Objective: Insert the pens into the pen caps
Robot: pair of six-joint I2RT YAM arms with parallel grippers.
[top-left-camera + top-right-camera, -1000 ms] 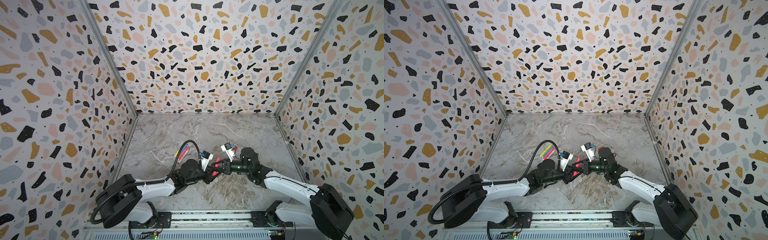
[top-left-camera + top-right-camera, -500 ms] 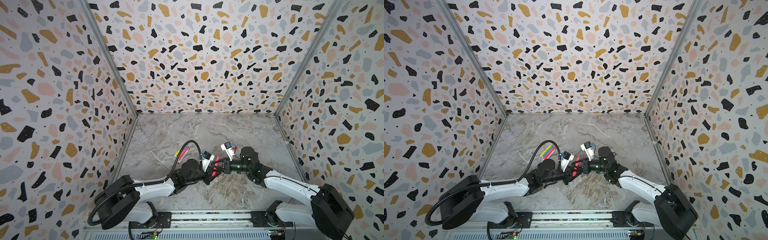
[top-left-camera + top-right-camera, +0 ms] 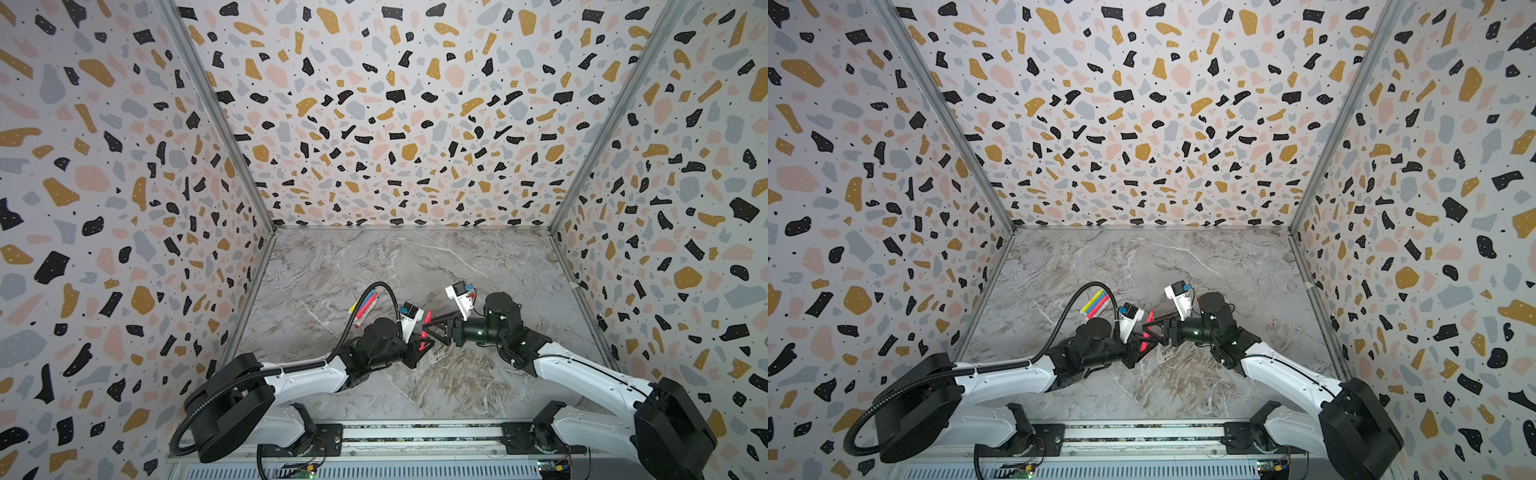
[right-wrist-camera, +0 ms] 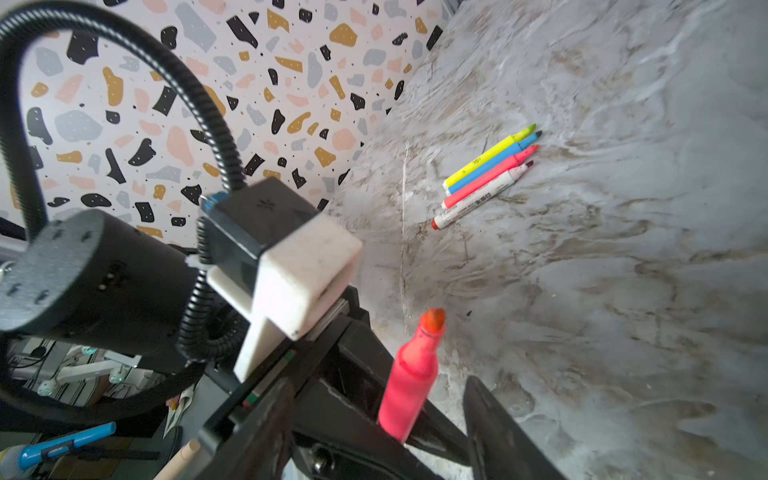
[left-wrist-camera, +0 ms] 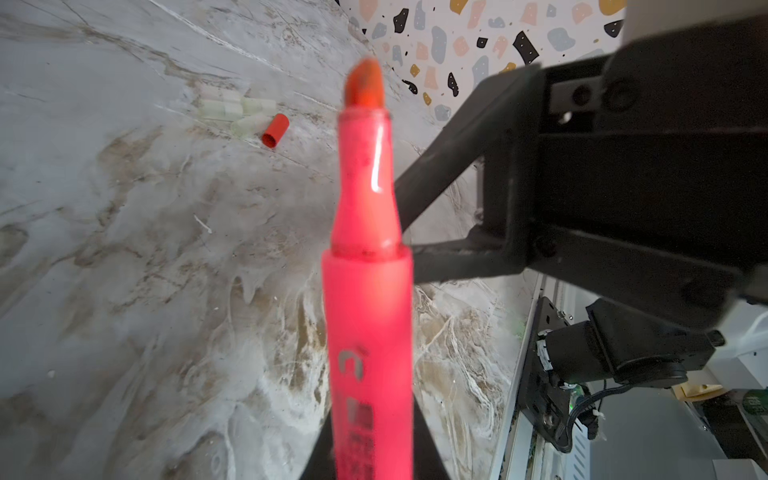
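Where the pink pen (image 3: 424, 332) stands tip-up and uncapped over the near middle of the table (image 3: 415, 270), you see the left gripper (image 3: 420, 348) clamped on its lower barrel. The right gripper (image 3: 428, 329) faces it, jaws spread, tips just beside the pen. Four pens (image 4: 486, 174) lie side by side behind the left arm. The red cap (image 5: 275, 130) lies just beside the pale caps (image 5: 232, 110).

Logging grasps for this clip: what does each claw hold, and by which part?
Left claw grips the pink-red pen by its lower barrel, bare tip up. Right claw is open, holding nothing.
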